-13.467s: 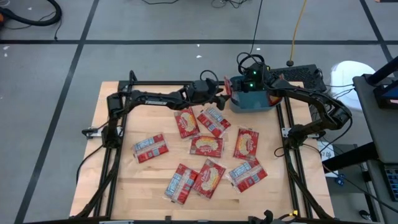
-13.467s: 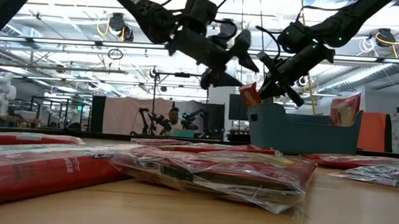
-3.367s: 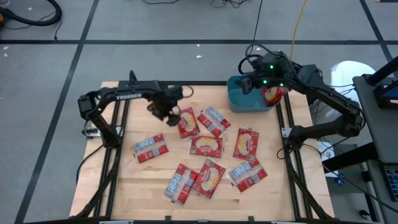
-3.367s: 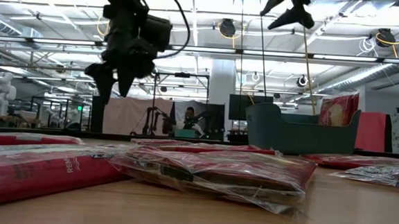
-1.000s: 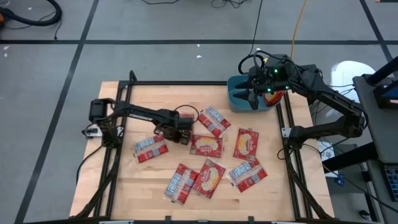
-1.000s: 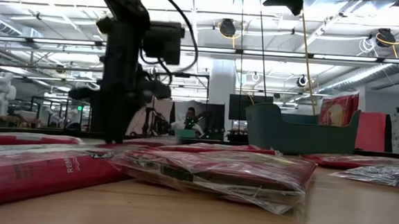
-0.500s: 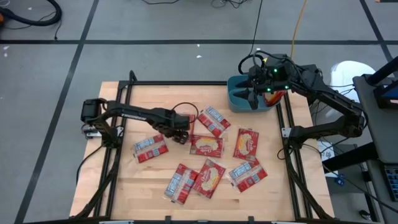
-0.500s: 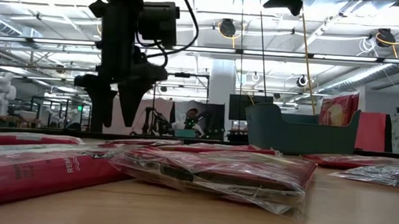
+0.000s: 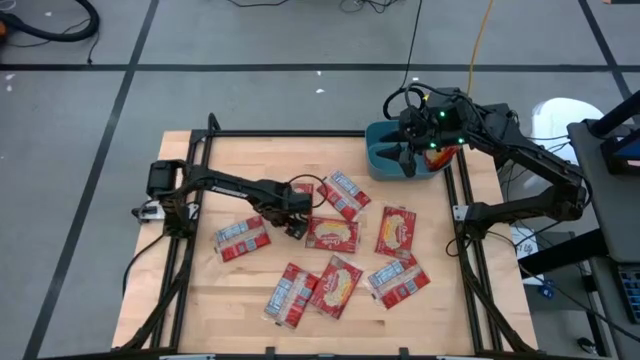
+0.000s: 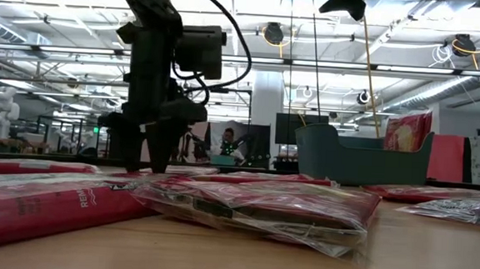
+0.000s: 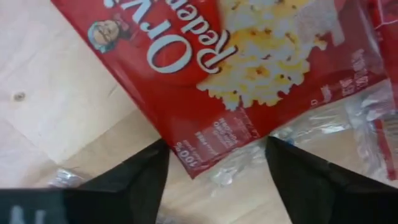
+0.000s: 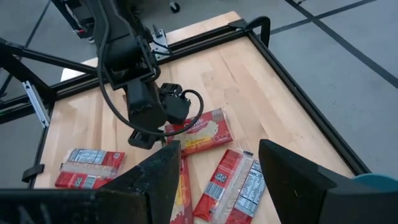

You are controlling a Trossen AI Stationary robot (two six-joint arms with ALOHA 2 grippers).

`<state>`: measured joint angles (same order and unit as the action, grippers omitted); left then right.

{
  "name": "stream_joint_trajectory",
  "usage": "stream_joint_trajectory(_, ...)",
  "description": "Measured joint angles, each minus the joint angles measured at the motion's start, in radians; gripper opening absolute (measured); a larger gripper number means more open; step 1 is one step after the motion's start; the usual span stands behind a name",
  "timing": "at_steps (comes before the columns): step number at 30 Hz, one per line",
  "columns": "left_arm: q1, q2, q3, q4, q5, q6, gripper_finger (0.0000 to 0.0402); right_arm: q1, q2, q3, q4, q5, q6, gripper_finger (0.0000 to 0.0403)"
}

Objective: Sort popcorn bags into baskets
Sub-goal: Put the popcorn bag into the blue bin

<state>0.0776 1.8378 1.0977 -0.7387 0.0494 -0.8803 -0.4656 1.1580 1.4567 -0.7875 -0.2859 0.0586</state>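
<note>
Left wrist view: left gripper, fingers spread astride a popcorn bag corner, apparently pre-grasp; right gripper open above the teal basket, awaiting.

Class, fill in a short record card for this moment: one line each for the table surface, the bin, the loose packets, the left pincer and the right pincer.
Table: pale wooden top
Bin: teal-blue plastic bin, far right corner of the table
Packets: flat red popcorn bags, eight lying loose on the wood
Left pincer: open, low over a red popcorn bag with a yellow picture, fingertips astride its edge
Right pincer: open, holding nothing, above the bin
</note>
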Motion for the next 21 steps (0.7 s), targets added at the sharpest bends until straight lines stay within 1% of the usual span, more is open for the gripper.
stream_joint_trajectory(3, 0.002, 0.029, 0.004, -0.006, 0.019, -0.001, 0.023, 0.0, 0.0, 0.0, 0.004, 0.0, 0.0, 0.021)
stream_joint_trajectory(6, 0.003, 0.046, 0.005, -0.025, 0.016, -0.003, 0.0187, 0.0, 0.0, 0.0, 0.005, 0.0, 0.0, 0.021)
stream_joint_trajectory(8, 0.003, 0.047, 0.005, -0.032, 0.008, 0.012, 0.015, 0.0, 0.0, 0.0, 0.005, 0.0, 0.0, 0.021)
stream_joint_trajectory(13, 0.006, 0.025, 0.001, -0.032, -0.002, 0.16, 0.0034, 0.0, 0.0, 0.0, 0.004, 0.0, 0.0, 0.021)
stream_joint_trajectory(14, 0.012, 0.013, 0.001, -0.034, -0.001, 0.179, 0.0018, 0.0, 0.0, 0.0, 0.004, 0.0, 0.0, 0.021)
stream_joint_trajectory(16, 0.019, -0.005, -0.001, -0.041, -0.011, 0.196, 0.001, 0.0, 0.0, 0.0, 0.004, 0.0, 0.0, 0.021)
stream_joint_trajectory(21, 0.035, -0.086, -0.005, -0.083, -0.128, 0.229, 0.0003, 0.0, 0.0, 0.0, 0.004, 0.028, 0.01, 0.021)
